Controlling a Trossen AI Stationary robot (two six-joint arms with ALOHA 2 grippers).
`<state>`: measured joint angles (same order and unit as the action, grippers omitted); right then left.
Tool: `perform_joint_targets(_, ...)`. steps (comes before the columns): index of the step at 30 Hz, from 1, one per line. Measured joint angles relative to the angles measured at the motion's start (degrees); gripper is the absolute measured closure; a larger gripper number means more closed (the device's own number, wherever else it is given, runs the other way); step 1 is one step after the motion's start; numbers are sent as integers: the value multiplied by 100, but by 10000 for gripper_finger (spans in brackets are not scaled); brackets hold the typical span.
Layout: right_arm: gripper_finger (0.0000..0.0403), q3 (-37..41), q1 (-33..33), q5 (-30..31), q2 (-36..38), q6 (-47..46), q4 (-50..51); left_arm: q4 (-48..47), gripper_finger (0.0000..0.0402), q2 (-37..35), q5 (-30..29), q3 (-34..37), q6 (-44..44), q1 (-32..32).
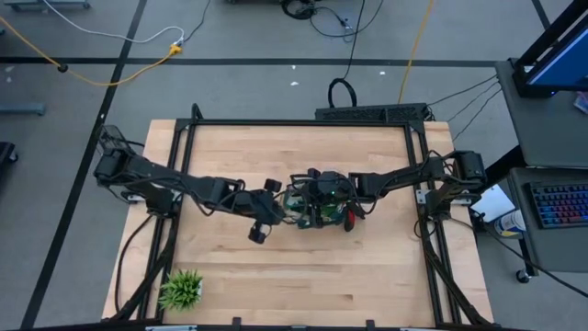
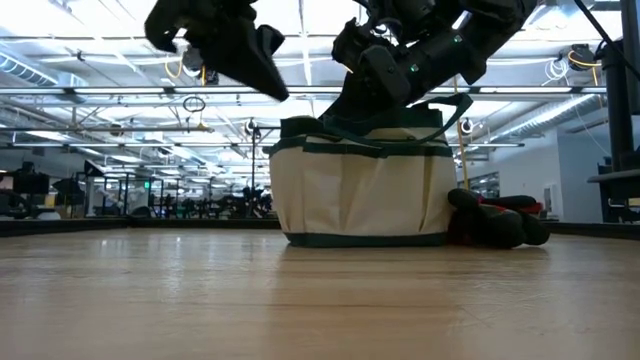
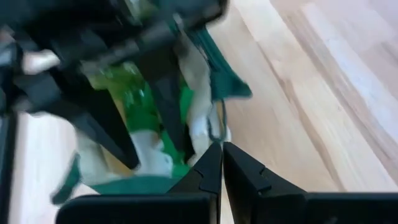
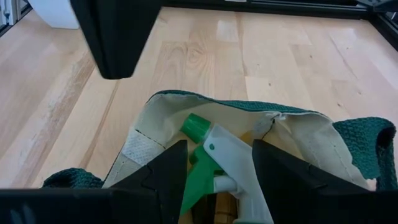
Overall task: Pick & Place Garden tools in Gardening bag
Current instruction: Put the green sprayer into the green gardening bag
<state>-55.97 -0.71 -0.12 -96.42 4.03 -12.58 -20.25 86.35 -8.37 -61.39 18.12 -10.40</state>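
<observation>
The cream gardening bag with dark green trim stands on its base at the table's middle. A green-and-white spray bottle sits inside it, head up. My right gripper is open just above the bag's mouth, with one finger on either side of the bottle's head. My left gripper is shut and empty, raised beside the bag's left side. The red-and-black gloves lie on the table against the bag's right side. My right gripper points down into the bag's mouth, its open fingers on either side of the spray bottle's white and green head. I cannot tell whether they touch it. The bottle rests in the bag.
A small potted green plant stands near the table's near left corner. Bare wooden tabletop lies between the bag and the near edge. The bag's green loop handle hangs over its rim.
</observation>
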Motion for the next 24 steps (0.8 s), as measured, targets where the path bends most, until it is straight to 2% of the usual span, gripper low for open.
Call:
perform_joint_targets(5, 227, 1, 0, 0, -4, 7, -28, 6, 380, 72, 128, -4, 327, 107)
perform_joint_targets(10, 227, 3, -1, 2, -4, 7, -34, 87, 380, 65, 567, -7, 892, 145)
perform_joint_targets(18, 227, 5, -2, 2, -4, 7, -39, 378, 380, 65, -121, -7, 456, 149)
perform_joint_targets(21, 227, 5, -2, 2, -4, 7, -42, 413, 380, 65, -83, -7, 411, 143)
perform_joint_targets(24, 228, 5, -2, 2, -4, -11, -42, 358, 380, 65, 83, -7, 722, 143)
